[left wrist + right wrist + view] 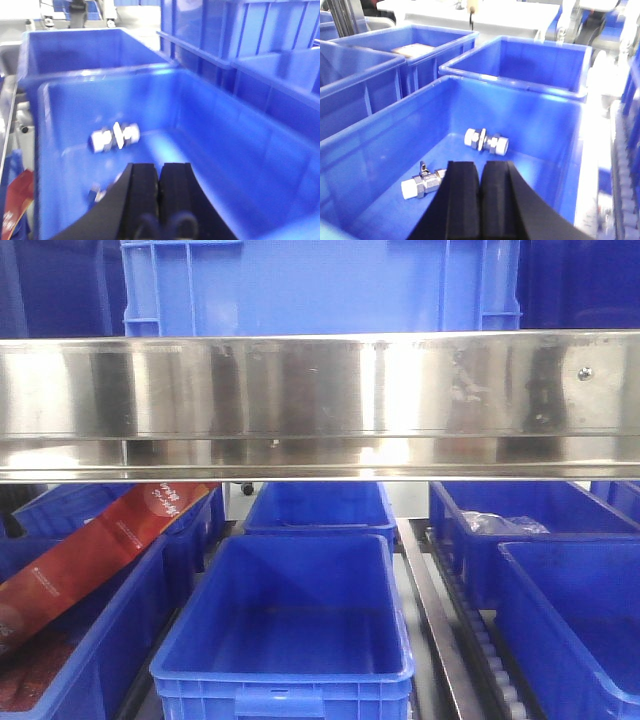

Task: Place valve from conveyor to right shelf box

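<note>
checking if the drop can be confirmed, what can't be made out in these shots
- Front view: the steel shelf rail blocks both arms, and only a strip of conveyor shows.
- Left wrist view: blur smears the fitting; the left pincer hides most of a second part at the bin floor.
- Right wrist view: the right pincer covers one end of the valve; the blue bin is cut by the frame's bottom edge.
</note>
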Robot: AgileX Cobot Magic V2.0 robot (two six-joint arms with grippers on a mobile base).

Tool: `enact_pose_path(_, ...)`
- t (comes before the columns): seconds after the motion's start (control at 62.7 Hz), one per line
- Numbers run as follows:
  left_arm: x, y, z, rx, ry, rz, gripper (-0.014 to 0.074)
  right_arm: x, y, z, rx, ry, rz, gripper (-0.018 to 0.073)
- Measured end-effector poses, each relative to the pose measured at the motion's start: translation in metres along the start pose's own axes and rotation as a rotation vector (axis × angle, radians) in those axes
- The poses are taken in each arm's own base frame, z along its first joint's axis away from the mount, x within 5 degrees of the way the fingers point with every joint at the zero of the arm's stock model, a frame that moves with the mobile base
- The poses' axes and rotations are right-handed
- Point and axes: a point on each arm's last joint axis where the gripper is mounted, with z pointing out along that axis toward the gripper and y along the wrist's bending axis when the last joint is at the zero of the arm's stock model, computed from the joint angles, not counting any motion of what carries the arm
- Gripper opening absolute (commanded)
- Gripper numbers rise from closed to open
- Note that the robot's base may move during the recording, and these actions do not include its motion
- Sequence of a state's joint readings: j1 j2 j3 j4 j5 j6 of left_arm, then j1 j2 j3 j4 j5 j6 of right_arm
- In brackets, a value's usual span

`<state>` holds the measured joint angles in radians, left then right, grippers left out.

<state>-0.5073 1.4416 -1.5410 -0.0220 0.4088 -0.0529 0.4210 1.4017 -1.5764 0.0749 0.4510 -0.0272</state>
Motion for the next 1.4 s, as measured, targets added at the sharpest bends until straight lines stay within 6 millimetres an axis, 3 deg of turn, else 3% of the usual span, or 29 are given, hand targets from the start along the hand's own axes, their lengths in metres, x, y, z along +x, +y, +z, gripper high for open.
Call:
enact_pose_path(0.144,0.024,0.002,-0.025,0.0,-0.041,-0.001,-0.0111,0.022,-0.001,-0.034,0.008,-0.088,0.0,-0.0168)
enact_pose_path(0.287,0.053,0.004,-0.053,0.002,-0.095,-0.001,-0.0111,0.063,-0.002,-0.06,0.016,-0.1,0.002,-0.0168)
enact_pose_path(0.543,0.121,0.009,-0.107,0.001,-0.118,-0.009,-0.0111,0.13,-0.004,-0.119,0.023,-0.128,0.003,-0.0168)
enact_pose_path(0.83,0.165,0.011,-0.168,0.008,-0.195,-0.015,-0.0111,0.2,-0.005,-0.181,0.02,-0.181,0.002,-0.0168)
enact_pose_path(0.942,0.178,0.012,-0.185,0.011,-0.233,-0.017,-0.0111,0.211,-0.004,-0.202,0.016,-0.258,0.0,-0.0168)
enact_pose_path(1.133,0.191,0.013,-0.198,0.013,-0.26,-0.018,-0.0111,0.21,-0.004,-0.227,0.011,-0.377,-0.002,-0.0168)
enact_pose_path(1.405,0.191,0.013,-0.2,0.015,-0.278,-0.018,-0.0111,0.21,-0.003,-0.232,0.01,-0.405,-0.003,-0.0168)
